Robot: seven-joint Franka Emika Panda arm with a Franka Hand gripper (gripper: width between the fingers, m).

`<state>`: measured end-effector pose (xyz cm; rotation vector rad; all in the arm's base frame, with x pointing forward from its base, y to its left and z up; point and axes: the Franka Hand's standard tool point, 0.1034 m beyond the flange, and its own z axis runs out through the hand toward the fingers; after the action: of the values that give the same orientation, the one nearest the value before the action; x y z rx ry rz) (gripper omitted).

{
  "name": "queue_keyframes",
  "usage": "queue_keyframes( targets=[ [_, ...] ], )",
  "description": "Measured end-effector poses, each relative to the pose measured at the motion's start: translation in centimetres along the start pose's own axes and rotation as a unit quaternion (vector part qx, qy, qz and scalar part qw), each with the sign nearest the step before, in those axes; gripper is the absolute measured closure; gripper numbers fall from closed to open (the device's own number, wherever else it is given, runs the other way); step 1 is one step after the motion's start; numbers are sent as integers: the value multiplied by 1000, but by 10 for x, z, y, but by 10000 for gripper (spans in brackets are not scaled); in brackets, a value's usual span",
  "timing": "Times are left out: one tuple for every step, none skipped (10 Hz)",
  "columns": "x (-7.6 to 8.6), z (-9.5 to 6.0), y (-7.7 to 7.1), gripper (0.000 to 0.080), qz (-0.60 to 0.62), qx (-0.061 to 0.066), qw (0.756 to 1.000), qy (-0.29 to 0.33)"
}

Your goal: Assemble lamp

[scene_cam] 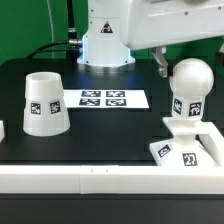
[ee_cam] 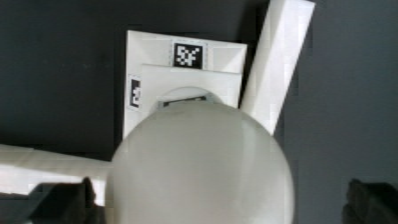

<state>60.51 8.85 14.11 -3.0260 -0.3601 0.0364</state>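
Observation:
The round white bulb (scene_cam: 190, 85) stands upright on its neck on the flat square base (scene_cam: 172, 153) at the exterior view's right. The bulb (ee_cam: 205, 165) fills the middle of the wrist view, with the tagged base (ee_cam: 164, 60) beyond it. My gripper (ee_cam: 214, 205) is open and straddles the top of the bulb. Its dark fingers (ee_cam: 57, 200) stand on either side with gaps to the bulb. In the exterior view one dark finger (scene_cam: 160, 64) shows beside the bulb's top. The tapered shade (scene_cam: 45, 103) stands alone at the exterior view's left.
The marker board (scene_cam: 103, 99) lies at the back middle. A long white border bar (scene_cam: 90, 180) runs along the front, and another (ee_cam: 276, 70) runs beside the base. The robot's base (scene_cam: 105, 40) stands at the back.

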Motion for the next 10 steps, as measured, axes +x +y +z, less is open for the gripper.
queue_keyframes(
  targets=[
    [2, 1, 3, 101, -22, -12, 1000, 5],
    [5, 1, 5, 101, -37, -18, 999, 10],
    [7, 1, 5, 101, -48, -20, 999, 13],
    [9, 3, 6, 101, -57, -22, 998, 18],
    [9, 6, 6, 101, -57, -22, 998, 19],
    [10, 9, 6, 101, -57, -22, 998, 21],
    [8, 13, 6, 101, -57, -21, 998, 18],
    [7, 17, 7, 101, -56, -21, 998, 16],
    [7, 18, 7, 101, -56, -21, 998, 15],
    [7, 18, 8, 186, -55, -21, 998, 15]
  ],
)
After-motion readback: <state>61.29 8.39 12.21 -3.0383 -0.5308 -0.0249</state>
